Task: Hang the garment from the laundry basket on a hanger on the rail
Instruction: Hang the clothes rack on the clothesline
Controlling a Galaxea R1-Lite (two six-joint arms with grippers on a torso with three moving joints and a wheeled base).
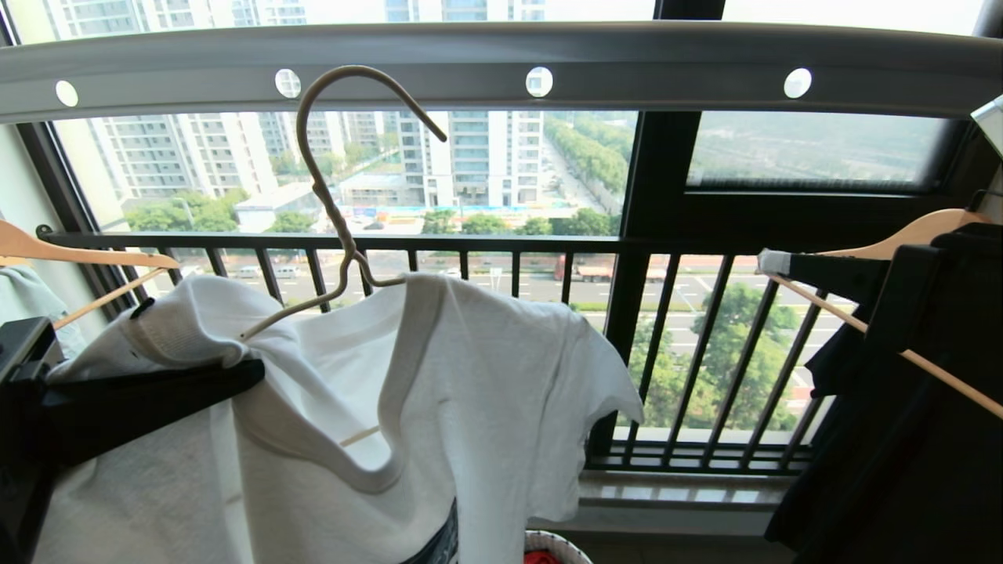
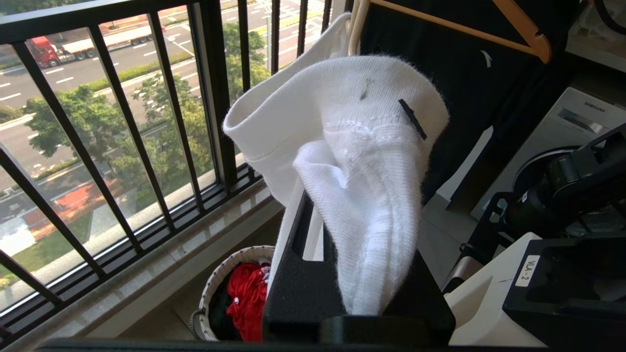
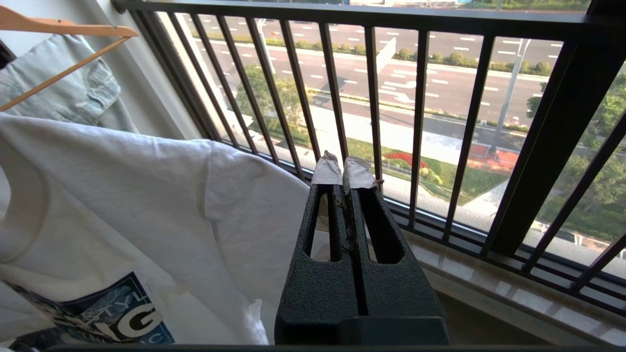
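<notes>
The white garment [image 1: 470, 392] is draped over the cream wire hanger [image 1: 325, 180]. The hanger's hook rises against the lower edge of the grey holed rail [image 1: 501, 59], beside one hole and not through it. My left gripper [image 1: 196, 384] is at the left, shut on the garment's ribbed collar [image 2: 362, 195]. My right gripper [image 1: 772, 262], with taped tips, hangs shut and empty just right of the shirt's sleeve, near the railing bars [image 3: 344, 172]. The blue chest graphic [image 3: 117, 318] shows low on the shirt. The laundry basket [image 2: 230, 264] stands on the floor below, holding a red cloth [image 2: 247, 298].
A black railing [image 1: 470, 243] of vertical bars runs behind the shirt, above a stone sill [image 1: 674, 489]. A wooden hanger [image 1: 78, 254] with a pale garment hangs at the left. Another wooden hanger [image 1: 917, 231] at the right carries a black garment [image 1: 901, 439]. A washing machine [image 2: 562, 132] stands behind.
</notes>
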